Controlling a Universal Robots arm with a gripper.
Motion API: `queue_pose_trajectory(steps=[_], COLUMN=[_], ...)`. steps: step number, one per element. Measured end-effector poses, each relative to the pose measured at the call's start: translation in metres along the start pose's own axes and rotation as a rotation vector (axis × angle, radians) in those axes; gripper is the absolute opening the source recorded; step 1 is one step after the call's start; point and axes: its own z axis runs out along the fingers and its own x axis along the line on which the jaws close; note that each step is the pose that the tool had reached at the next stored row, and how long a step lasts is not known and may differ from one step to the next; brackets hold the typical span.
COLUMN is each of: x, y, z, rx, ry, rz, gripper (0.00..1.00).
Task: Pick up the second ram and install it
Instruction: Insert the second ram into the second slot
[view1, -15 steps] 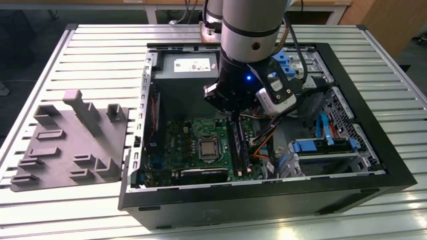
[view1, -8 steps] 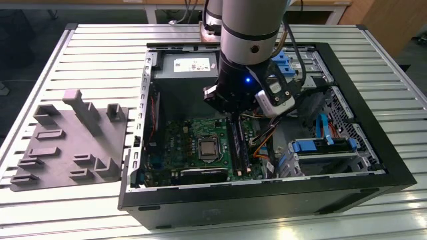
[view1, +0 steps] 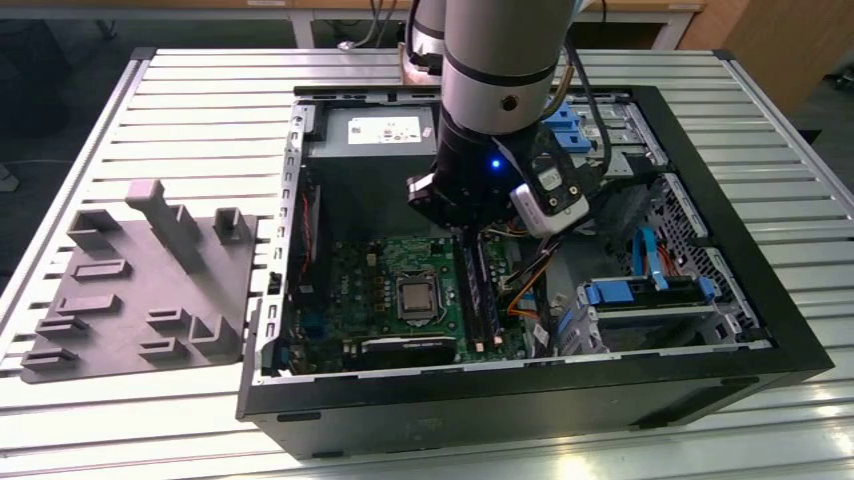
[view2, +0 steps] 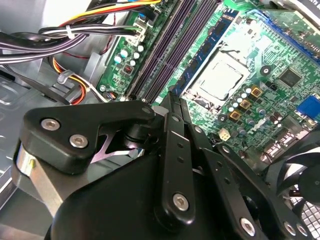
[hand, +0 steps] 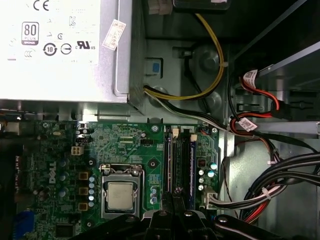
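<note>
My gripper reaches down into the open computer case, over the long black memory slots of the green motherboard. In both wrist views its fingers are pressed close together around the middle of the slots. The second ram is a thin dark blue board standing on edge in the slot row nearest the processor. It runs out from between the fingertips and appears edge-on in the first wrist view. Another blue memory board stands two slots further from the processor.
The grey power supply fills the back of the case. Cable bundles and blue drive brackets lie beside the slots on the exterior view's right. A grey parts holder rests on the slatted table at the exterior view's left.
</note>
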Motion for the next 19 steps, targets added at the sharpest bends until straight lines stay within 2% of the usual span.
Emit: queue_pose_trajectory(steps=[9,19], x=[-0.0007,-0.0016], y=[-0.0002,-0.0004], z=[0.007,0.0102], rx=[-0.0002,-0.0001], ry=[0.0002,0.0003], rz=[-0.008,-0.01], gripper=[0.12,0.12])
